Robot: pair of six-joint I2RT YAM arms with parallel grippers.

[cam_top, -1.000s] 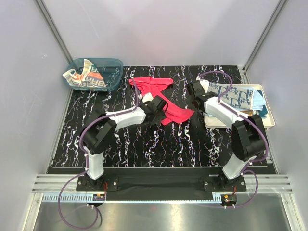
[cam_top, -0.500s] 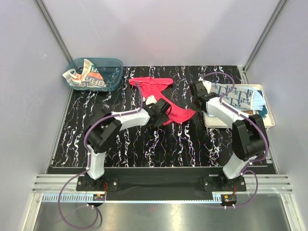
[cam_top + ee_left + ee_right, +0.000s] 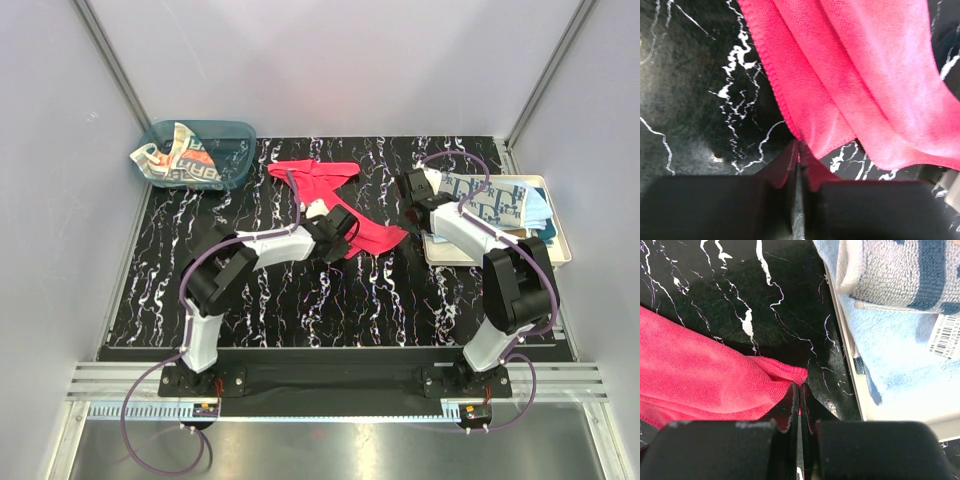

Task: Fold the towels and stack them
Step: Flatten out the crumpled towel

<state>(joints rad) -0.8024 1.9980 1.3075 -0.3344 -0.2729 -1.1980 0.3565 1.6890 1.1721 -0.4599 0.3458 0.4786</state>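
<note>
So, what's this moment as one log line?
left tool: shut on red towel edge | right tool: shut on its corner | fold: not yet done

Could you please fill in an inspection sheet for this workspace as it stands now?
Surface: black marbled table.
Job's things: red towel crumpled mid-table; lettered towel in teal bin; printed towel on light blue towel in cream tray.
Clutter: nothing seen.
Grippers: left hand and right hand each shut on a corner of the red towel.
Cables: purple cables loop by the bases.
Surroundings: pale walls.
</note>
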